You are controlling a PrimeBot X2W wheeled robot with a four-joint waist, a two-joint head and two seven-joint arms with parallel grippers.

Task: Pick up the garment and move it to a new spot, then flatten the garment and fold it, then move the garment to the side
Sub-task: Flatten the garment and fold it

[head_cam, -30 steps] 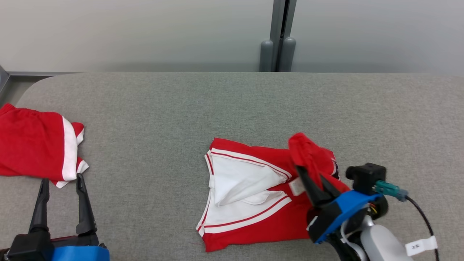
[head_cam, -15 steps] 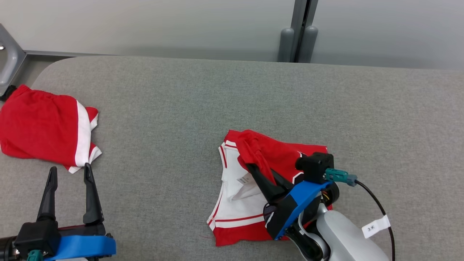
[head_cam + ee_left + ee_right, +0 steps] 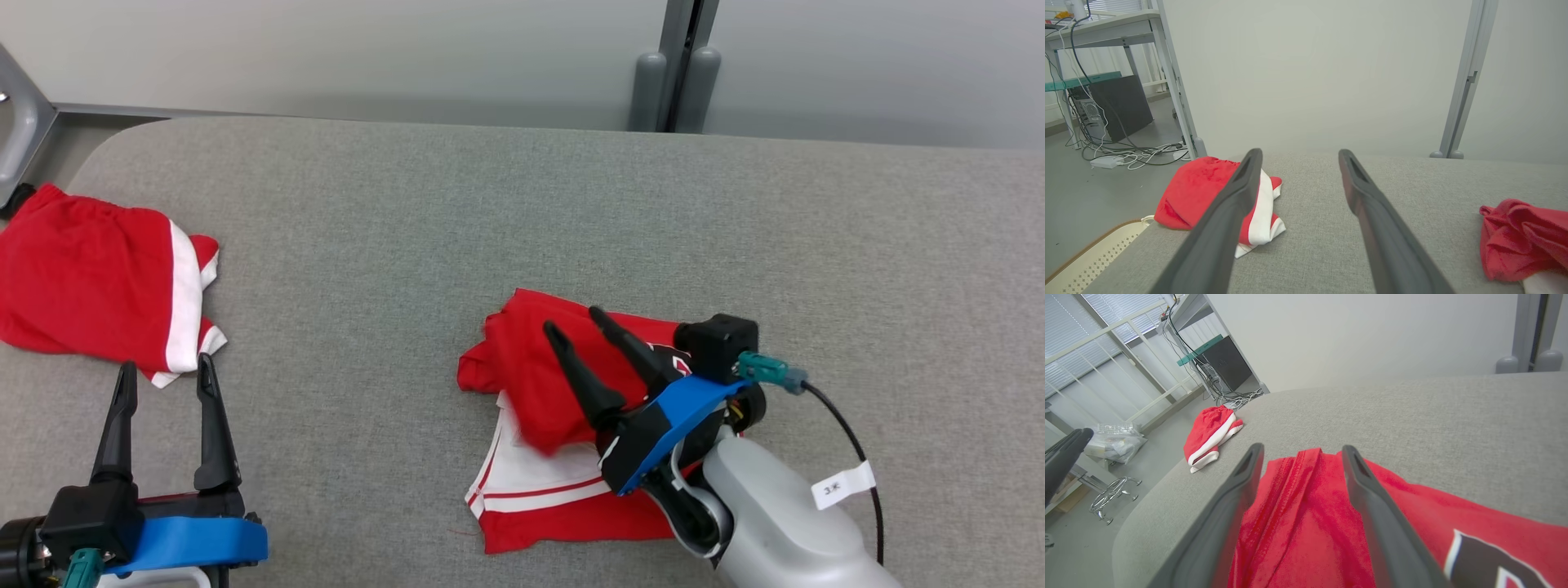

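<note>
Right gripper (image 3: 571, 321) released, fingers spread and empty, low over the red flap of the garment (image 3: 518, 371); in the right wrist view the cloth lies slack under and between them, not pinched. Garment sits near the front edge of the worktop (image 3: 408, 229), right of middle, with the flap thrown leftward over the white inner side. Left gripper (image 3: 165, 364) open, holding nothing, near the front left corner. Second red garment with a white stripe (image 3: 82, 286) at the left edge, well apart.

Risk: the flap is bunched at its left end and pokes past the garment's left hem, so the fold looks uneven. Fingers sit so close to loose cloth that a tip could catch as the arm pulls away and drag the flap back open. Probably needs a smoothing pass.

Versus earlier frames: right gripper was clamped on the red cloth and carrying it across; now jaws apart and the flap is laid down, covering more white. Left gripper unchanged. Camera shifted too.
</note>
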